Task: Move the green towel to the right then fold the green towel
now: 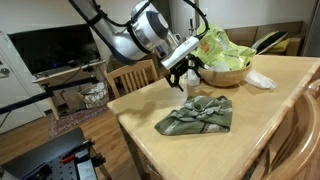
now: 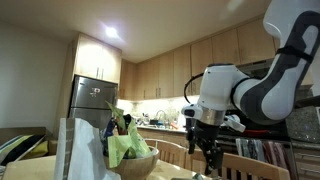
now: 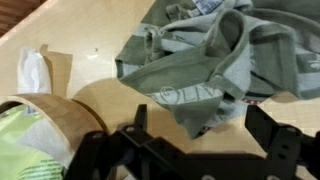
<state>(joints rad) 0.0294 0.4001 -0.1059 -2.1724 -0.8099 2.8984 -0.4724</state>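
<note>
Jaws fill the bottom of the wrist view: black, spread wide, nothing between them, hanging just above the green towel (image 3: 205, 65). Towel lies crumpled in 1 heap on the desk (image 1: 135, 105), not flat, with paler folds showing among the darker green. 1 wooden bowl (image 1: 228, 74) stands near it with something light green inside, and a strip of bare desk separates bowl and cloth. White crumpled scrap (image 3: 32, 70) sits beside the bowl. Robot arm (image 2: 235, 95) reaches down from above.
</note>
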